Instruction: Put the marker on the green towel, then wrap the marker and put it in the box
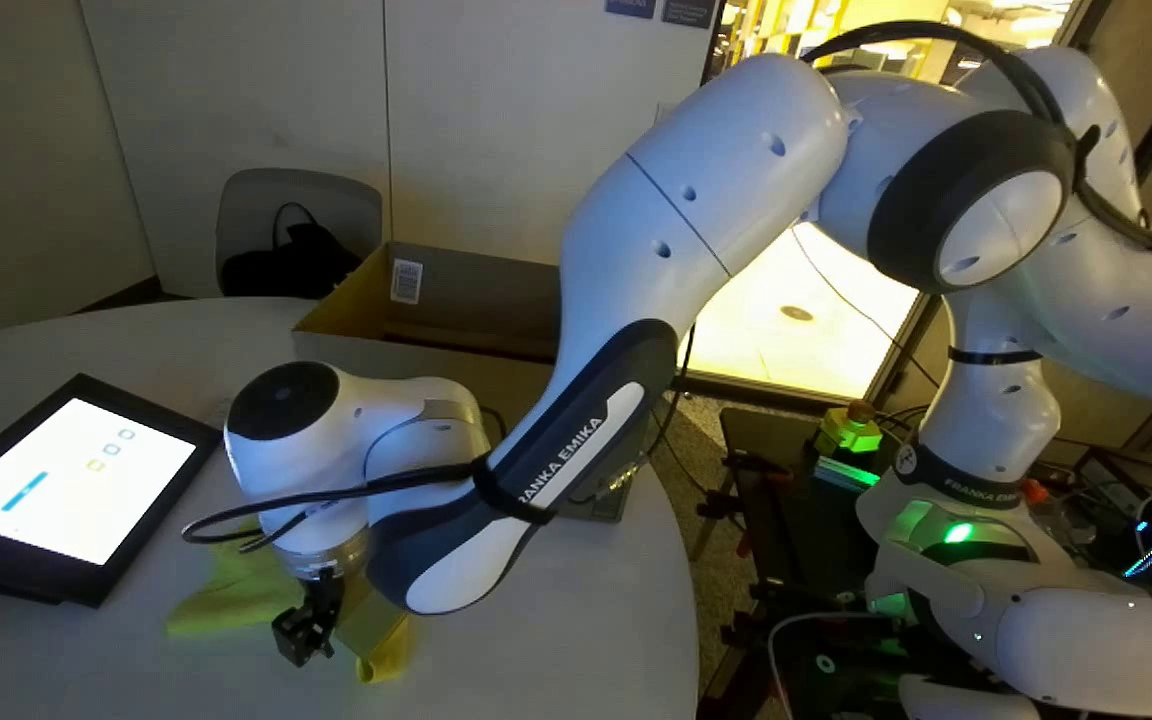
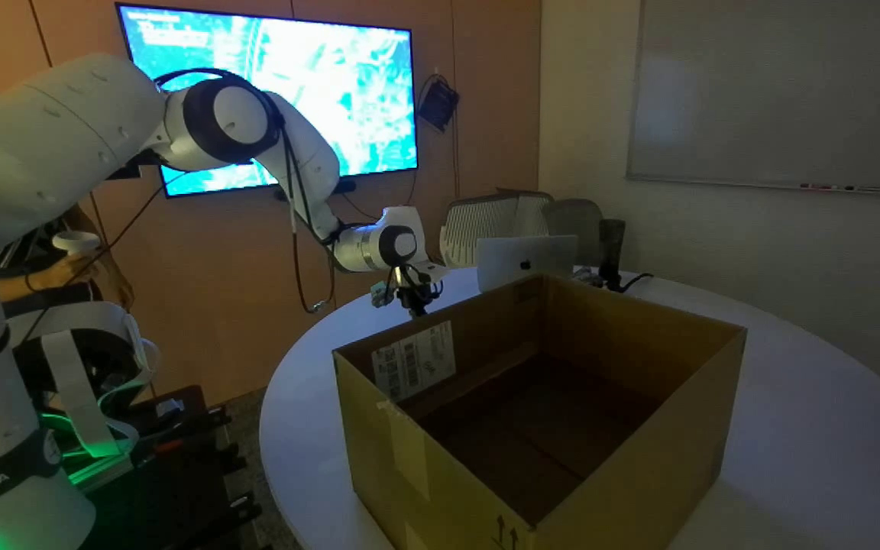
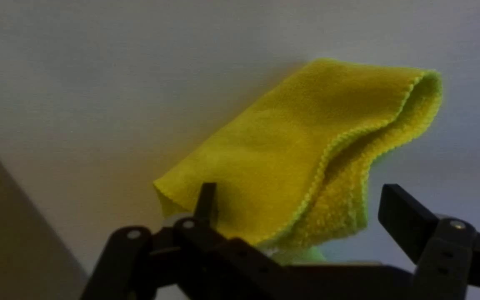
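The green towel (image 3: 273, 154) lies folded over on itself on the pale surface (image 3: 98, 83), a stitched edge curling into an open loop; its folds hide whatever may be inside. The hand (image 3: 299, 192) is over part of it, its fingers (image 3: 404, 216) spread wide, with the cloth showing in the gap and nothing gripped; whether a finger touches the towel I cannot tell. In an exterior view the hand and the last joints of the arm (image 1: 696, 170) cover the middle of the cloth, leaving its ends in sight, and a lit, black-framed screen (image 1: 66, 485) lies near it. The box (image 1: 486, 297) stands beyond, partly behind the arm, with a chair (image 1: 248, 215) and a dark bag-like thing (image 1: 296, 262) farther off. In an exterior view the box (image 2: 638, 462) shows its inside, with a white label (image 2: 414, 360) on the inner wall nearest the hand; that wall blocks the towel. Past it are a laptop (image 2: 528, 260) and a dark upright object (image 2: 611, 250) on the surface, then chairs (image 2: 486, 225), a wall display (image 2: 318, 107) and a whiteboard (image 2: 780, 92), and a person (image 2: 43, 283) shows at the edge, partly hidden by the arm.
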